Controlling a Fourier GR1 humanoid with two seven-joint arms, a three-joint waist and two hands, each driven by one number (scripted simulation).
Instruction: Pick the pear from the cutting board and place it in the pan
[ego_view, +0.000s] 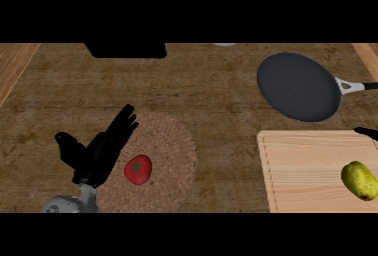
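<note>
Left hand (92, 152) rests open over the woven mat (166, 150), fingers straight, holding nothing, beside the tomato (138, 169).

Place: a kitchen
Surface: brown wood-grain table (192, 85)
Cookware: dark round pan (298, 87) with a grey handle
Prep gear: pale wooden cutting board (310, 170), round woven mat (166, 150)
Food: yellow-green pear (359, 180) on the board, red tomato (138, 169) on the mat
</note>
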